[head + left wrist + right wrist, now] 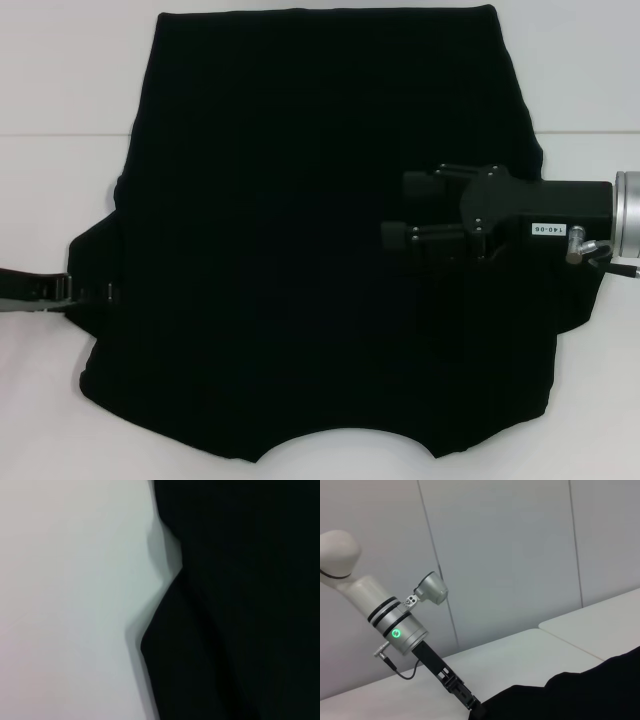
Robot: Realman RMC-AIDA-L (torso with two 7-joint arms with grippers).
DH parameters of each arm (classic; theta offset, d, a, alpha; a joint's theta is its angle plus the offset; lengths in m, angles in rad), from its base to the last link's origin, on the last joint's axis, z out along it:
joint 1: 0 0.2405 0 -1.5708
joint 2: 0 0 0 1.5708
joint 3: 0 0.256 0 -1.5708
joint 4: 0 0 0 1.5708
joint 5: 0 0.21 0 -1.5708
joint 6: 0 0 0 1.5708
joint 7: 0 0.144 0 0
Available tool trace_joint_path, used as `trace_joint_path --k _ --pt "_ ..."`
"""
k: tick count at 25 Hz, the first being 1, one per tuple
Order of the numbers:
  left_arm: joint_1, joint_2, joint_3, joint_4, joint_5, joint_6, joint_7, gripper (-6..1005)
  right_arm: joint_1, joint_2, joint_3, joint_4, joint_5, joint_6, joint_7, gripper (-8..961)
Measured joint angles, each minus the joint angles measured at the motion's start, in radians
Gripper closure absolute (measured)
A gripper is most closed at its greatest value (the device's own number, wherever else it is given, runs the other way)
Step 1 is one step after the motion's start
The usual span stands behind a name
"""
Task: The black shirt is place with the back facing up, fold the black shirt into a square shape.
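The black shirt [300,240] is spread on the white table [60,100], seemingly barely folded, with the right gripper [395,208] held wide open above it and the left gripper [95,292], jaw state unreadable, at its left edge.

plain black shirt [300,250]; white table [60,100]

The left claw [108,292] is tucked at the edge of the large plain black soft-fabric shirt [300,250], so its fingers are hidden. The shirt's near edge shows fully just above the head view's bottom edge, and black on black blurs the right claw [395,210] outline.
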Motion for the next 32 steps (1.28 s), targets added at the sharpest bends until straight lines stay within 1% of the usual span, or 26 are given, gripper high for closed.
trace_joint_path --k 4,26,28,32 --pt "0.0 -0.001 0.01 0.0 0.0 0.003 0.0 125 0.0 0.0 0.0 -0.001 0.0 0.0 0.001 58" --pt "-0.002 -0.001 0.012 0.003 0.025 -0.011 -0.003 301 0.0 0.0 0.01 -0.005 0.002 -0.001 -0.002 81" --pt "-0.002 -0.001 0.012 0.003 0.025 -0.013 -0.003 502 0.0 0.0 0.01 -0.005 0.002 -0.002 -0.002 83" --pt "-0.002 -0.001 0.014 0.002 0.026 -0.024 -0.002 662 0.0 0.0 0.009 -0.006 0.002 -0.003 -0.002 88"
